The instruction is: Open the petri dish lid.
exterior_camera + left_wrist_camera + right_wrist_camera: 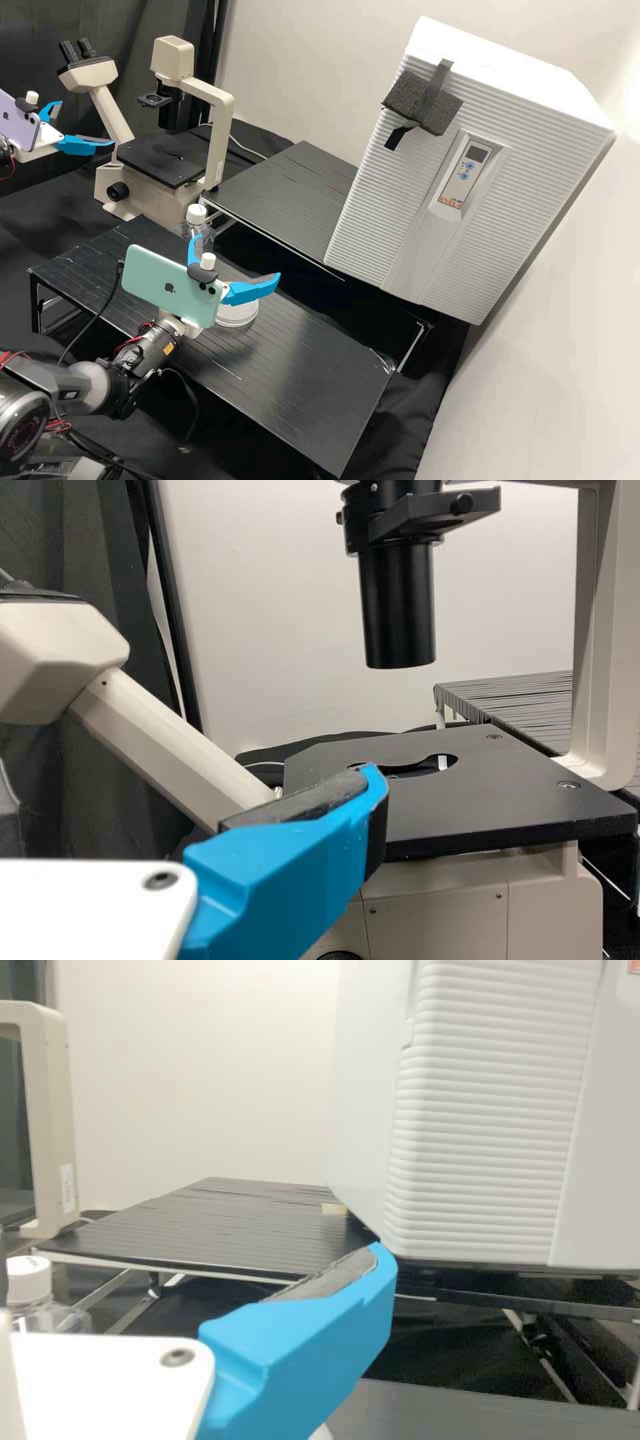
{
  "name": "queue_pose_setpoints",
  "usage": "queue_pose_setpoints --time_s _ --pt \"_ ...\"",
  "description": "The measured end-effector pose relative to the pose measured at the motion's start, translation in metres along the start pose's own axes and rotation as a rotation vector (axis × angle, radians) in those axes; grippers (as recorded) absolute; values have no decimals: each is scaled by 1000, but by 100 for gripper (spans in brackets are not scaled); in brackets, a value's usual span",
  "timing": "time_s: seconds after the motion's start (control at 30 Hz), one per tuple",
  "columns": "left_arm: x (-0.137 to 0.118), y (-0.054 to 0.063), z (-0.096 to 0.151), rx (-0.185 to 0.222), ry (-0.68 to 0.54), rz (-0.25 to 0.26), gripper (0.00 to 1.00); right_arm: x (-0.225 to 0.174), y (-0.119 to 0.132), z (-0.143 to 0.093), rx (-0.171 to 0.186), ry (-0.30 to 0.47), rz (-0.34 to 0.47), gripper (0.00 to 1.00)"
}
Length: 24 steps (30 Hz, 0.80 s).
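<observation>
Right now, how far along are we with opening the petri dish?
Done: apparently no opening yet; the right tool is open near the petri dish on the black table. In hand: nothing; the left tool is open too, by the microscope. Left: probably gripping and lifting the lid, which looks on, though partly hidden.

Red lettering [451, 202] on control panel [459, 185], fruit logo [170, 288] on mint phone [143, 270], yellow label [169, 349] on right arm [148, 353]

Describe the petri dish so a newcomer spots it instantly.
Start at the large white cabinet, then find the black table nearer the fixed camera. The petri dish lies there, partly behind the right gripper: low and round, unlike the upright white-capped bottle.
</observation>
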Motion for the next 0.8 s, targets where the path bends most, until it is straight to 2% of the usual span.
queue_pose_setpoints --time_s 0.13,0.3,0.33,0.67,0.8 --pt "0 0 0 0 0 0 100 0 -1 -2 1 12 -10 100" --pt "0 0 0 0 0 0 100 -1 -4 -3 -15 5 -39 100" --pt "0 0 0 0 0 0 100 -1 -5 -2 -25 -11 -45 100" --pt "0 0 0 0 0 0 100 -2 -1 12 -30 -118 -38 100" --pt "0 0 0 0 0 0 100 -2 -3 14 -34 -141 -62 100"
